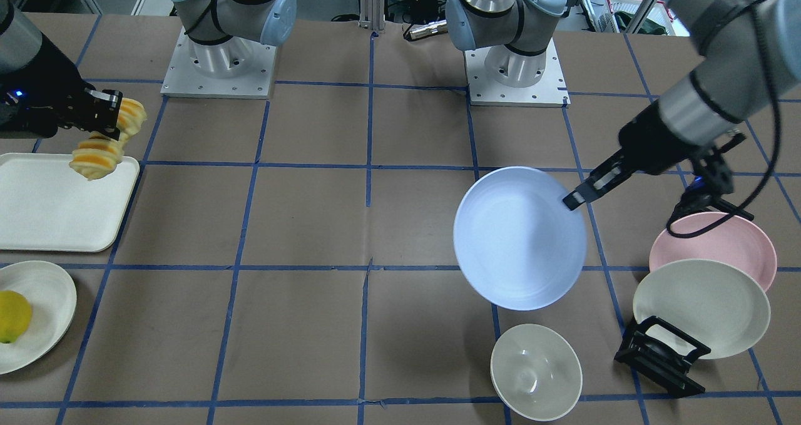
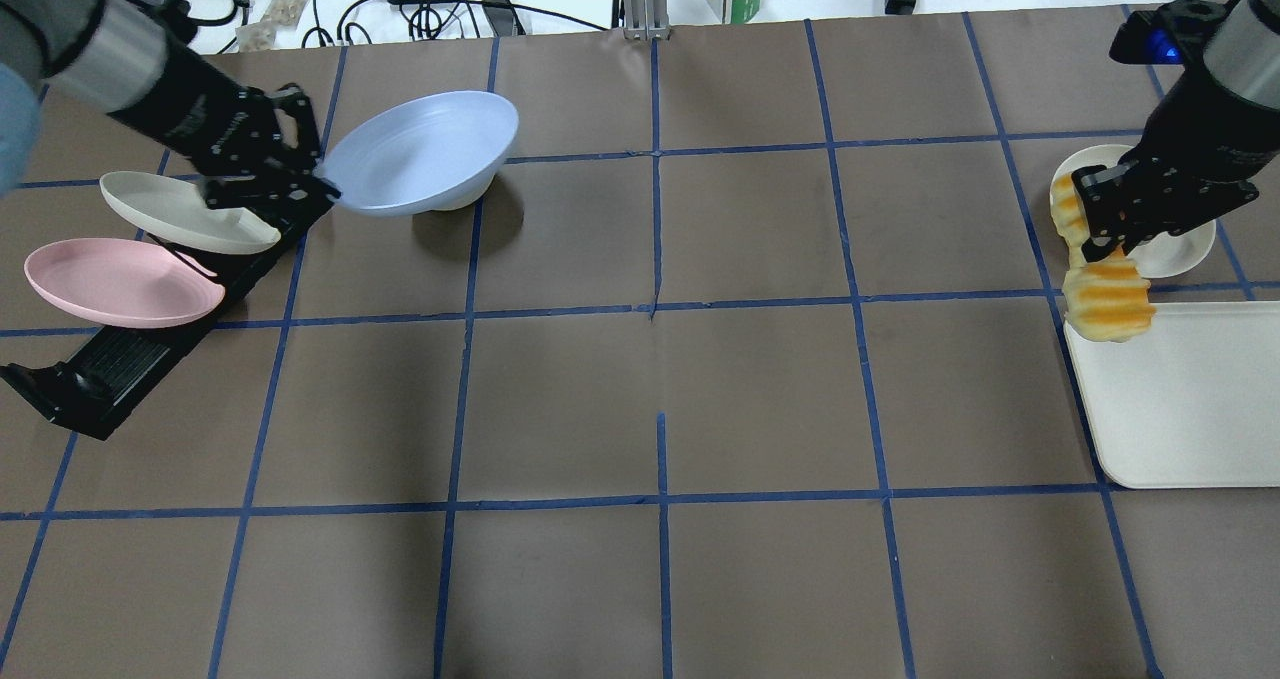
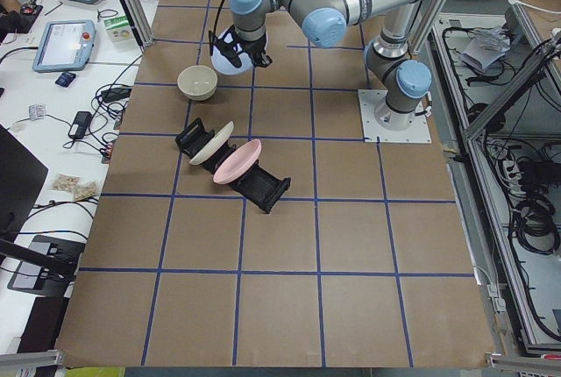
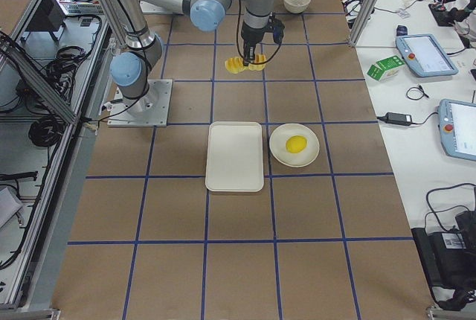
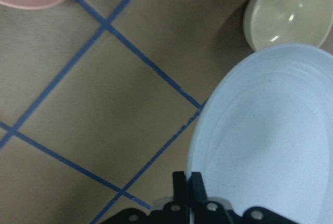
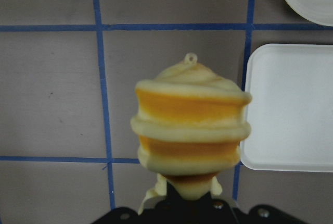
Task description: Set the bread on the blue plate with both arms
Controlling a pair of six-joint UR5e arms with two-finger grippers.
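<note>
My left gripper [image 2: 322, 185] pinches the blue plate [image 2: 420, 154] by its left rim. The plate is lifted and tilted over the table [image 2: 660, 399], with the cream bowl [image 1: 535, 371] near its far edge and the plate rack [image 2: 120, 359] just left. My right gripper [image 2: 1108, 231] is clamped on the bread [image 2: 1108, 304] at mid-length, above the table left of the white tray, its long axis running far to near. Taped grid squares stretch between plate and bread.

On the robot's left, the lifted plate [image 1: 519, 237] hangs beside the rack [image 1: 663, 356], near the bowl [image 1: 536, 372]. On its right, the bread [image 1: 100, 153] hangs beside the tray. Beyond the tray, fruit [image 1: 12, 315] sits on a dish [image 1: 53, 296].
</note>
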